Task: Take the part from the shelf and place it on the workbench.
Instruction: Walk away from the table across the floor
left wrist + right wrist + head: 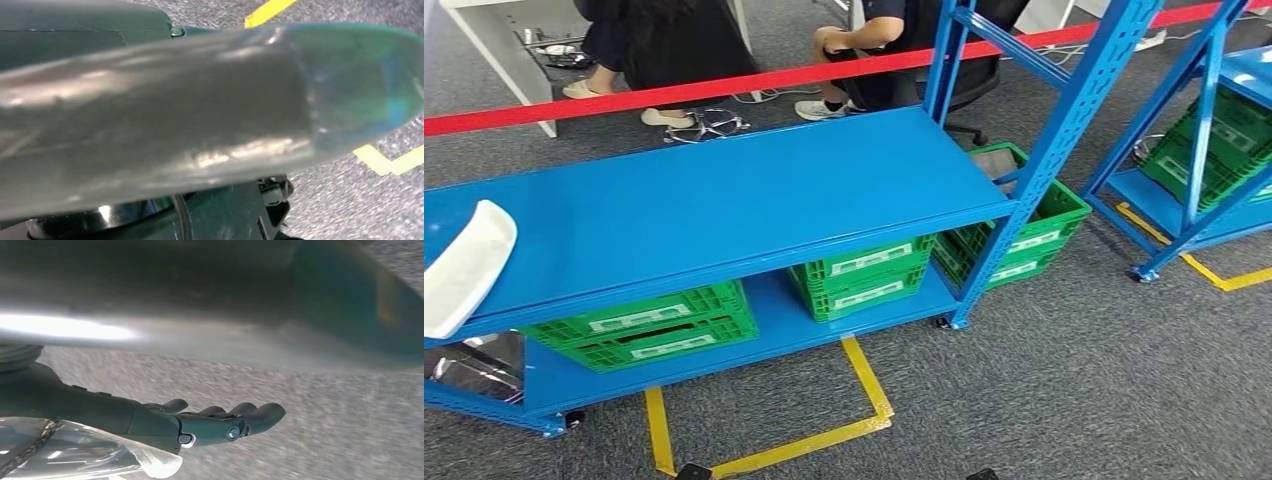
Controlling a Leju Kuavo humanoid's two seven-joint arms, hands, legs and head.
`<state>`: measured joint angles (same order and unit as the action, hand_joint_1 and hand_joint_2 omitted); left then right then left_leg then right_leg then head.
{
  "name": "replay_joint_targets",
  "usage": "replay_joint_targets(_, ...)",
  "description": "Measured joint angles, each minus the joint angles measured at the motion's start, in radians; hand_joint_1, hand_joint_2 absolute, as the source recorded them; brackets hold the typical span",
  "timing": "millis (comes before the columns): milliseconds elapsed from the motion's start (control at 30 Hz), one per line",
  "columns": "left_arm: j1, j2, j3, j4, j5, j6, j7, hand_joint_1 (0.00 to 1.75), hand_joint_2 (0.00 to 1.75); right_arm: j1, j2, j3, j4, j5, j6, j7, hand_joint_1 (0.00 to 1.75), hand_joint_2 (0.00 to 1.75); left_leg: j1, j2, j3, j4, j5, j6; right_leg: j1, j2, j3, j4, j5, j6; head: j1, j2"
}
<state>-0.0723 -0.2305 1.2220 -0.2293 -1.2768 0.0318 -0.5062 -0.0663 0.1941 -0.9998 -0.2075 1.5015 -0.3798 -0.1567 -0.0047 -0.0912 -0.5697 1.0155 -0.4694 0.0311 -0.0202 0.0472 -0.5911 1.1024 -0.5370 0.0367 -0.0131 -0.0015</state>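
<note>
The blue shelf unit [724,200] spans most of the head view, its broad top board slanting across the picture, with a second blue rack [1194,150] off to the right. Grey carpet floor [1074,380] lies around both, marked with yellow tape lines [864,390], and a red barrier band [674,95] runs behind the shelf. Beyond the band two people [664,50] sit or stand near white desks.

On the lower board sit green crates [649,325], a stack of two at the left and a stack of two further right; another stack of green crates [1024,225] stands on the floor by the shelf's upright.

The part [459,265], a white curved panel, lies at the far left end of the top board, overhanging its front edge.

In the right wrist view the right hand [210,422] stretches out flat over the carpet, its dark fingers [260,415] extended side by side and holding nothing; clear plastic wrap lies along the forearm beneath it.

In the left wrist view a blurred silvery-grey surface crosses the picture over the carpet and tape, with dark green and black casing behind it. Whether the left hand's fingers are spread or curled I cannot tell.
</note>
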Motion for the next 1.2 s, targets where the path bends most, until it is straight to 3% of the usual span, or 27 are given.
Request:
replay_joint_targets(67,-0.002,0.0,0.0,0.0,0.0,0.0,0.0,0.0,0.0,0.0,0.0,0.0,0.0,0.0,-0.004,-0.006,0.0,0.0,0.003,-0.025,-0.007,0.004,0.0,-0.01,-0.004,0.047,0.036,-0.076,0.02,-0.005,-0.001,0.0)
replay_joint_targets(100,-0.001,0.0,0.0,0.0,0.0,0.0,0.0,0.0,0.0,0.0,0.0,0.0,0.0,0.0,-0.006,-0.009,0.0,0.0,0.005,-0.037,-0.011,0.004,0.002,-0.017,-0.003,0.054,0.043,-0.083,0.015,-0.008,-0.001,0.0)
replay_joint_targets(167,0.002,0.002,-0.001,0.0,0.0,0.001,0.0,0.0,0.0,-0.001,0.001,0.0,0.0,-0.001,-0.01,-0.014,0.0,0.0,0.007,-0.051,-0.016,0.004,0.004,-0.031,-0.004,0.03,0.051,-0.091,0.017,-0.016,-0.001,0.0)
replay_joint_targets(233,0.002,0.003,-0.001,0.0,0.0,0.002,0.0,0.0,0.0,-0.001,0.003,0.0,0.0,-0.002,-0.013,-0.017,0.0,0.0,0.003,-0.004,-0.036,0.049,-0.024,-0.043,-0.007,-0.001,0.059,-0.101,0.019,-0.029,-0.008,0.0)
replay_joint_targets(300,-0.002,0.003,-0.001,0.0,0.0,0.002,0.0,0.0,0.0,0.001,0.003,0.0,0.0,-0.002,-0.015,-0.02,0.0,0.0,0.005,0.06,-0.09,0.167,-0.084,-0.053,-0.004,-0.038,0.066,-0.104,0.015,-0.039,-0.015,0.0)
replay_joint_targets(367,-0.003,0.004,-0.001,0.0,0.0,0.002,0.0,0.0,0.0,0.004,0.003,0.0,0.0,-0.002,-0.016,-0.022,0.0,0.0,0.01,0.079,-0.139,0.268,-0.116,-0.059,-0.002,-0.074,0.071,-0.104,0.01,-0.041,-0.015,0.0)
replay_joint_targets(400,-0.001,0.004,-0.001,0.0,0.0,0.002,0.0,0.0,0.0,0.003,0.003,0.0,0.0,-0.002,-0.016,-0.022,0.0,0.0,0.012,0.083,-0.14,0.271,-0.105,-0.061,-0.001,-0.089,0.074,-0.103,0.007,-0.041,-0.015,0.0)
replay_joint_targets(467,0.002,0.004,-0.001,0.0,0.0,0.002,0.0,0.0,0.0,0.0,0.003,0.0,0.0,-0.003,-0.018,-0.024,0.0,0.0,0.012,0.098,-0.088,0.17,-0.04,-0.057,-0.001,-0.114,0.082,-0.103,0.001,-0.039,-0.016,0.0)
replay_joint_targets(533,0.0,0.005,-0.001,0.0,0.0,0.003,0.0,0.0,0.0,-0.001,0.004,0.0,0.0,-0.003,-0.019,-0.026,0.0,0.0,0.003,0.139,-0.023,0.047,0.004,-0.045,0.004,-0.136,0.09,-0.103,-0.007,-0.03,-0.016,0.0)
replay_joint_targets(600,-0.002,0.006,-0.001,0.0,0.0,0.004,0.0,0.0,0.0,-0.003,0.004,0.0,0.0,-0.003,-0.02,-0.027,0.0,0.0,-0.006,0.158,-0.004,0.003,0.004,-0.031,0.009,-0.158,0.094,-0.104,-0.014,-0.019,-0.015,0.0)
replay_joint_targets(667,0.002,0.007,-0.001,0.0,0.0,0.004,0.0,0.0,0.0,-0.006,0.004,0.0,0.0,-0.003,-0.021,-0.027,0.0,0.0,-0.004,0.139,-0.005,-0.004,0.006,-0.019,0.008,-0.17,0.101,-0.106,-0.02,-0.009,-0.015,0.0)
replay_joint_targets(733,0.004,0.007,-0.001,0.0,0.0,0.004,0.0,0.0,0.0,-0.009,0.005,0.0,0.0,-0.003,-0.022,-0.029,0.0,0.0,0.002,0.119,-0.002,-0.012,0.012,-0.007,0.006,-0.127,0.09,-0.074,-0.046,0.0,-0.01,0.0)
replay_joint_targets(800,0.0,0.006,-0.001,0.0,0.001,0.004,0.0,0.0,0.0,-0.007,0.005,0.0,0.0,-0.003,-0.023,-0.03,0.0,0.0,0.006,0.096,-0.002,-0.016,0.014,0.001,0.004,-0.067,0.034,0.04,-0.105,0.004,-0.004,0.0)
replay_joint_targets(867,-0.002,0.005,-0.001,0.0,0.001,0.004,0.0,0.0,0.0,-0.003,0.005,0.0,0.0,-0.005,-0.023,-0.032,0.0,0.0,0.007,0.07,-0.003,-0.015,0.014,0.004,0.003,-0.051,-0.035,0.163,-0.144,0.006,-0.002,0.0)
replay_joint_targets(900,-0.001,0.004,-0.001,0.0,0.001,0.004,0.0,0.0,0.0,-0.001,0.005,0.0,0.0,-0.007,-0.023,-0.033,0.0,0.0,0.007,0.055,-0.002,-0.015,0.013,0.004,0.002,-0.049,-0.051,0.182,-0.135,0.007,-0.002,0.0)
replay_joint_targets(933,0.0,0.004,-0.001,0.0,0.0,0.004,0.0,0.0,0.0,0.0,0.005,0.0,0.0,-0.009,-0.024,-0.034,0.0,0.0,0.008,0.041,-0.001,-0.014,0.013,0.002,0.0,-0.047,-0.049,0.161,-0.106,0.009,-0.002,0.0)
replay_joint_targets(1000,0.0,0.004,-0.001,0.0,0.001,0.003,0.0,0.0,0.0,-0.001,0.005,0.0,0.0,-0.015,-0.026,-0.041,0.0,0.0,0.012,0.015,0.001,-0.007,0.008,-0.005,-0.007,-0.028,-0.004,0.04,-0.027,0.013,-0.002,0.0)
replay_joint_targets(1033,-0.001,0.004,-0.001,0.0,0.002,0.002,0.0,0.0,0.44,-0.001,0.005,-0.001,0.0,-0.02,-0.027,-0.047,0.0,0.0,0.012,0.003,-0.002,0.0,0.004,-0.011,-0.01,-0.015,0.019,-0.02,-0.004,0.012,-0.001,0.0)
replay_joint_targets(1067,-0.002,0.004,-0.001,0.0,0.005,0.004,0.001,0.0,0.87,-0.003,0.005,-0.001,0.0,-0.029,-0.028,-0.055,0.0,0.44,0.011,-0.005,-0.005,0.006,0.001,-0.017,-0.011,-0.004,0.036,-0.059,0.007,0.01,-0.001,0.0)
replay_joint_targets(1133,0.0,0.004,-0.001,0.0,0.012,0.01,0.009,0.0,1.75,-0.006,0.005,-0.008,0.0,-0.055,-0.026,-0.07,0.0,1.31,0.009,-0.014,-0.012,0.016,-0.001,-0.015,-0.012,0.002,0.046,-0.08,0.004,0.004,-0.001,0.0)
replay_joint_targets(1167,0.002,0.004,-0.001,0.0,0.013,0.01,0.02,0.0,1.75,-0.007,0.006,-0.013,0.0,-0.066,-0.021,-0.071,0.0,1.75,0.009,-0.014,-0.012,0.014,0.001,-0.01,-0.011,0.001,0.048,-0.079,0.006,0.002,-0.002,0.0)
replay_joint_targets(1200,0.003,0.006,-0.004,0.0,0.013,0.007,0.036,0.0,1.31,-0.007,0.006,-0.018,0.0,-0.072,-0.015,-0.065,0.0,1.75,0.009,-0.013,-0.011,0.013,0.002,-0.004,-0.01,0.001,0.049,-0.079,0.007,0.001,-0.002,0.0)
